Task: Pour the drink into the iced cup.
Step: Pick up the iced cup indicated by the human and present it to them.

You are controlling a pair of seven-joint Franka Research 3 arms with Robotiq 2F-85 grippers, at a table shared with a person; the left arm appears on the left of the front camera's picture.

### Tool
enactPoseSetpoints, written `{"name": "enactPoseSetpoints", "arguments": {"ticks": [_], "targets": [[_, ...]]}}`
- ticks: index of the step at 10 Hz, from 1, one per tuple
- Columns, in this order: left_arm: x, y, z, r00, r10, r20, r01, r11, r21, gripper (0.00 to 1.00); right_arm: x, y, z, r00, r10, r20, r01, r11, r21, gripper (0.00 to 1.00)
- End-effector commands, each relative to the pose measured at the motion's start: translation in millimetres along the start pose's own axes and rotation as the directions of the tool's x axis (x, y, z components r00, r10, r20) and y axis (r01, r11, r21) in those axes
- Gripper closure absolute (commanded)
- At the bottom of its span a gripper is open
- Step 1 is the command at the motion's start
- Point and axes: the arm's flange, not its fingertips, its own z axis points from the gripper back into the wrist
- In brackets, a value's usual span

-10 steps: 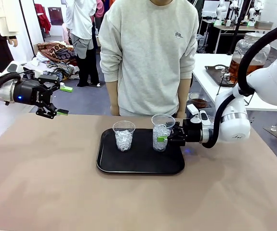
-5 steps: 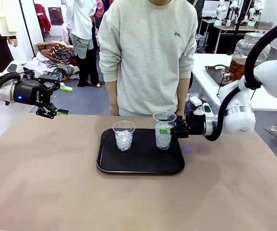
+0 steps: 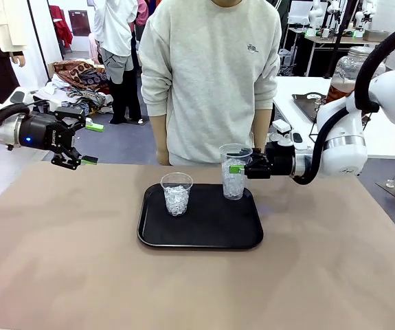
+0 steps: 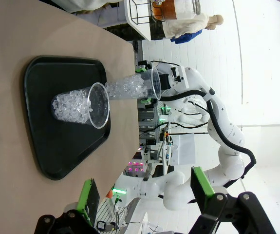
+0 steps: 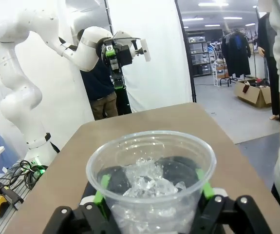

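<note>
Meanwhile the right pincer (image 3: pixel 236 168) was clenched around a clear plastic cup of ice (image 3: pixel 234 181), its green pads (image 5: pixel 101 189) pressed against opposite sides of the cup wall just below the rim. The cup stood upright over the far right corner of the black tray (image 3: pixel 204 235) and seemed lifted a little clear of it. The right wrist view looked at a slant down on the held cup (image 5: pixel 152 185), with ice heaped in its lower half.

A second iced cup (image 3: pixel 176 194) stood upright on the far left part of the tray, well apart from the held one. The tray lay at the middle of the brown worktop (image 3: pixel 73 268).

The left pincer (image 3: pixel 91 143) hung released, its jaws spread wide and grasping nothing, above the far left edge of the worktop and well away from the tray. Its wrist view took in both cups and the tray from the side.

A person in a grey sweatshirt (image 3: pixel 211 75) stood at the far side of the worktop, behind the tray. Farther right, a glass jar of amber drink (image 3: pixel 352 72) stood on a white side table.
</note>
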Motion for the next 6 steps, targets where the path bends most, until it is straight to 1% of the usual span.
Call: {"name": "enactPoseSetpoints", "arguments": {"ticks": [1,3,6], "targets": [[0,-1,-1,1.0,0.004,0.01,-0.004,1.0,-0.012,0.0,23,-4,-2,1.0,0.019,-0.01,-0.019,0.999,0.035,0.14],[0,-1,-1,1.0,0.004,0.01,-0.004,1.0,-0.012,0.0,39,-6,-3,0.996,0.092,0.001,-0.092,0.994,0.056,0.14],[0,-1,-1,1.0,0.004,0.01,-0.004,1.0,-0.012,0.0,64,-17,-3,0.989,0.144,0.016,-0.144,0.988,0.058,0.14]]}}
